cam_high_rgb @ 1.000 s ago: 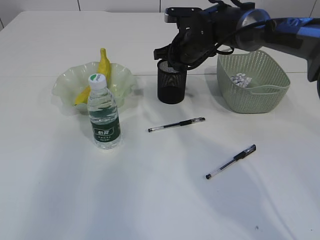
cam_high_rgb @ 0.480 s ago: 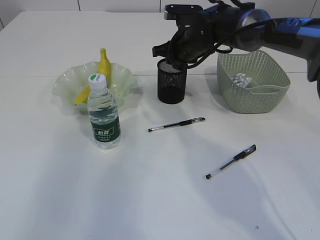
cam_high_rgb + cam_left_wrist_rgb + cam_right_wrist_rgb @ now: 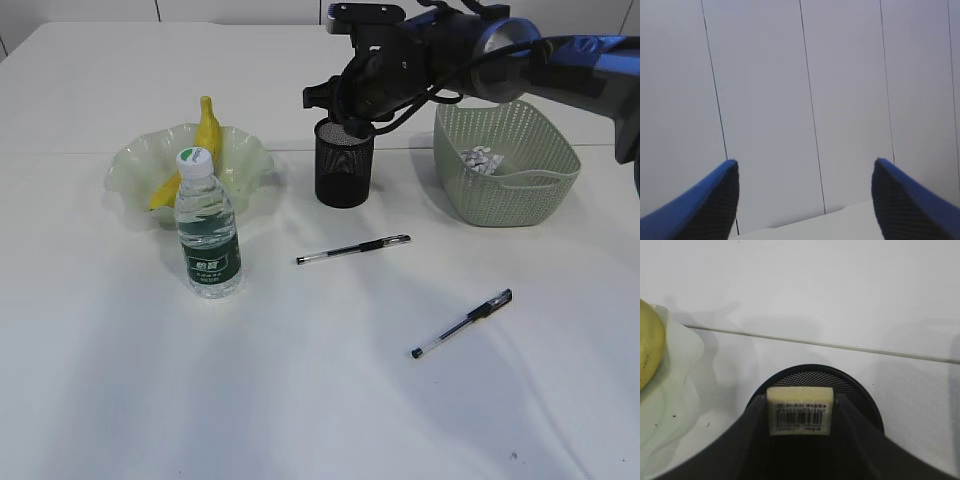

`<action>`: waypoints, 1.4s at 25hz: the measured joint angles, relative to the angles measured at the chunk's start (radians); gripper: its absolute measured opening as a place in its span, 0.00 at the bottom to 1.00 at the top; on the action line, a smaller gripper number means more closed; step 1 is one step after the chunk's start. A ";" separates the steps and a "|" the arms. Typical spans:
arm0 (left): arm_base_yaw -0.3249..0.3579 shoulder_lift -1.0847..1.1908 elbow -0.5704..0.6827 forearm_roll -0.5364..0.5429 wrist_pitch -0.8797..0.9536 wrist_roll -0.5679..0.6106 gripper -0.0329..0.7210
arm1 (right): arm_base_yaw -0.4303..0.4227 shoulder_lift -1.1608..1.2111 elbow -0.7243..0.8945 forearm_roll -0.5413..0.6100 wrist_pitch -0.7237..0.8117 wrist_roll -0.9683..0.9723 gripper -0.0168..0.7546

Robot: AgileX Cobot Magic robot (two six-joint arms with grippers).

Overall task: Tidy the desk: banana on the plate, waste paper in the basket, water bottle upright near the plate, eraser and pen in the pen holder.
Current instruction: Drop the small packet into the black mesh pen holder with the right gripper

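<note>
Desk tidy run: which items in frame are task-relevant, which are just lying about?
Job:
banana on plate
water bottle
waste paper in basket
eraser in right gripper over pen holder
two pens

Lying about:
nothing else on desk

**Panelled wall, one small speck**

Beyond the table's [image 3: 100, 400] far edge stands a pale panelled wall [image 3: 240, 8]. Its thin dark vertical seams [image 3: 810, 100] show plainly in the left wrist view. A tiny dark speck [image 3: 514, 456] lies near the table's front right corner.
</note>
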 joint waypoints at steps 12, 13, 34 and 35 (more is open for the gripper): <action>0.000 0.000 0.000 0.000 0.000 0.000 0.82 | 0.000 0.000 0.000 0.000 0.000 0.000 0.40; 0.000 0.000 0.000 0.000 0.000 0.000 0.82 | 0.000 0.000 0.000 0.000 0.000 0.000 0.41; 0.000 0.000 0.000 0.000 0.000 0.000 0.82 | 0.000 0.000 0.000 0.000 0.000 -0.001 0.46; 0.000 0.000 0.000 0.000 0.000 0.000 0.82 | 0.000 0.000 -0.001 0.000 0.000 -0.001 0.46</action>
